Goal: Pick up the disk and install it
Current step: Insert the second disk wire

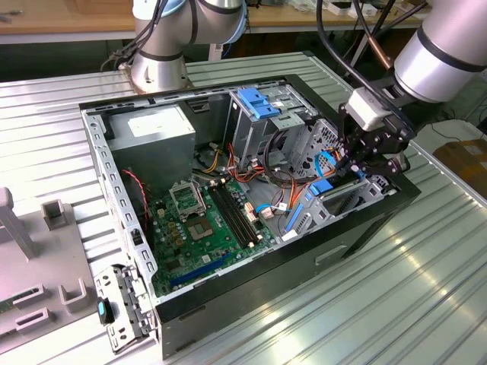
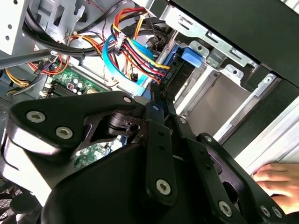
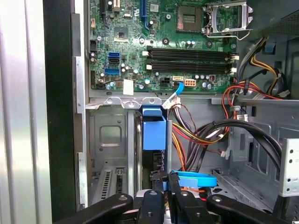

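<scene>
The disk stands on edge in the drive bay at the end of the open computer case toward the exterior view's right. Its bright blue rail and dark body show in the first wrist view, and the blue tab in the second wrist view. My gripper hangs over that bay. Its fingers come together on the disk's thin upper edge, shut on it. The lower part of the disk is hidden inside the bay's metal walls.
Bundles of coloured cables and a flat blue cable lie close beside the bay. The motherboard, power supply and a light-blue bracket sit in the case. A person's hand rests outside it. A second arm's base stands behind.
</scene>
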Available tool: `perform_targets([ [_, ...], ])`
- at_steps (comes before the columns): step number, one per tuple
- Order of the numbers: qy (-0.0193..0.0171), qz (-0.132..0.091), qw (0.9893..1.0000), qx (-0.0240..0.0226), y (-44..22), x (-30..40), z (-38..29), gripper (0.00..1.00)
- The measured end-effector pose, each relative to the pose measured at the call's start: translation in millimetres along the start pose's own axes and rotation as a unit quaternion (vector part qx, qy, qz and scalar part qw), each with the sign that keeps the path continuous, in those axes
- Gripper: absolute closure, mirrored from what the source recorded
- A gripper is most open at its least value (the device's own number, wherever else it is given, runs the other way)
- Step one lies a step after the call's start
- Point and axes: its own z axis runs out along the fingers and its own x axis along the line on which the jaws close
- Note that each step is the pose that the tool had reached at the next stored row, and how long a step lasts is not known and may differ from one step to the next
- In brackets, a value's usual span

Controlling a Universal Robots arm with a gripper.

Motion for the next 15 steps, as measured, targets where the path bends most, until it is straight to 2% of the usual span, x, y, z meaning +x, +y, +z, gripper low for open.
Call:
perform_targets([
  [2,-0.0018,0.000,1.0000,0.0000,0.1,0.1,0.9,0.84],
  [6,-0.0019,0.000,1.0000,0.0000,0.0,0.1,1.1,0.84],
  [10,-0.0020,0.000,1.0000,0.0030,0.0,0.1,1.2,0.84],
  [15,-0.0020,0.000,1.0000,0.0033,0.1,0.8,2.2,0.84],
])
